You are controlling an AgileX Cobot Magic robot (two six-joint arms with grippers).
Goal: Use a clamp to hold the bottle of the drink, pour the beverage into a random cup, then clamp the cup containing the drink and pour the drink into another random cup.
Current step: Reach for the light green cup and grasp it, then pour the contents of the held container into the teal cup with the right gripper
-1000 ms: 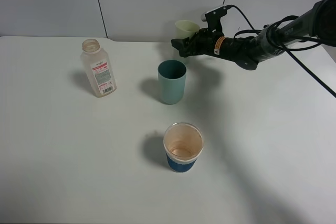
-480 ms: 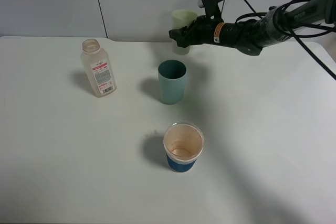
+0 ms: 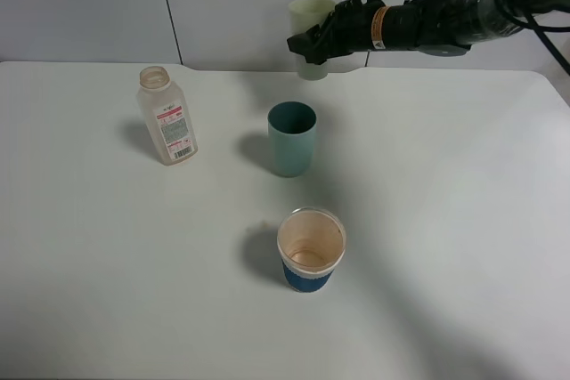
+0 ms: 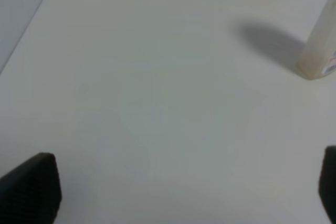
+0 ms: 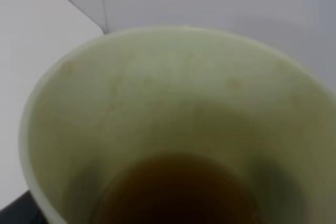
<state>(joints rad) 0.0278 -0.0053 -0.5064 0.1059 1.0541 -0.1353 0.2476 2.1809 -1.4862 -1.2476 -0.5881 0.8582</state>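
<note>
Item one: my right gripper (image 3: pixel 307 44), clamped on the pale yellow-green cup (image 3: pixel 312 13), held aloft at twelve o'clock from the teal tumbler (image 3: pixel 291 138), brown beverage (image 5: pixel 178 192) inside. Item two: my left gripper (image 4: pixel 181 190), fingers spread wide. Bottle (image 3: pixel 166 115): nine o'clock from that tumbler.

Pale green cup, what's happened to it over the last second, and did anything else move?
The right gripper, already shut on the pale yellow-green cup, has raised it, upright, so it now hangs behind the teal cup. Nothing was let go. The bottle, teal cup and paper cup stayed where they were.
</note>
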